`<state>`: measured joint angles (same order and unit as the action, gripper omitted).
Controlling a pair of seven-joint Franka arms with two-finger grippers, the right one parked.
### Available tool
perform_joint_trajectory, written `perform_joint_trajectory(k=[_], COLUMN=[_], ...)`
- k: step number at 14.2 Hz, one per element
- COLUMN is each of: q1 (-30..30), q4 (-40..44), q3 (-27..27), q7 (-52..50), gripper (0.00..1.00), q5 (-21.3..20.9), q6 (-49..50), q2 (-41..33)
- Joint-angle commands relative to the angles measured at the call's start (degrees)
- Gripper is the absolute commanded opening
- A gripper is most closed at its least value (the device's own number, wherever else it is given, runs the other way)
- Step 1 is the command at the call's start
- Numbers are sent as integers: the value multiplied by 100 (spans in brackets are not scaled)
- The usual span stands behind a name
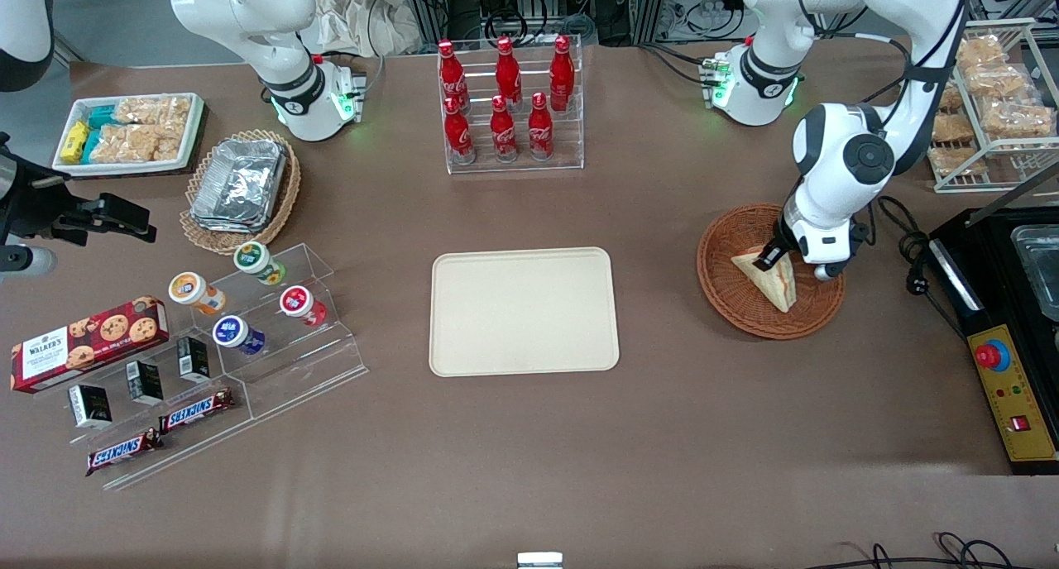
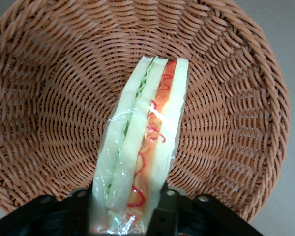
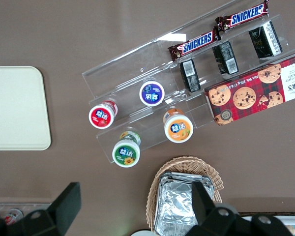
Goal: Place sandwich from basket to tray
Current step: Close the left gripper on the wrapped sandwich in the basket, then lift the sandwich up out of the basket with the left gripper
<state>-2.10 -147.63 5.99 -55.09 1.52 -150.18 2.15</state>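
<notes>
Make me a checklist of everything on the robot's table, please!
Surface: brown table, no spills seen.
Job's things: sandwich in the reddish basket; cream tray has nothing on it.
Clutter: cola bottles in a clear rack, foil packs in a tan basket, small white-lidded jars, cookie box, Snickers bars.
Gripper: left gripper in the basket, fingers either side of the sandwich's end.
Cables: black cable beside the basket.
Surroundings: black machine with a red button.
</notes>
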Motion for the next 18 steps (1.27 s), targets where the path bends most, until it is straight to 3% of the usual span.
perform_joint_trajectory(k=[1, 3, 8, 13, 16, 18], q1=[-19, -10, 60, 96, 34, 43], q4=[-21, 67, 971, 2885, 3660, 4152], q3=[51, 131, 78, 34, 139, 559], q7=[-222, -47, 1059, 2070, 2607, 2749], gripper=[0, 0, 0, 0, 0, 0], q5=[-11, -107, -99, -29, -2, 6], q6=[-346, -5, 1892, 4273, 5022, 5348], q2=[-56, -241, -715, -725, -725, -646])
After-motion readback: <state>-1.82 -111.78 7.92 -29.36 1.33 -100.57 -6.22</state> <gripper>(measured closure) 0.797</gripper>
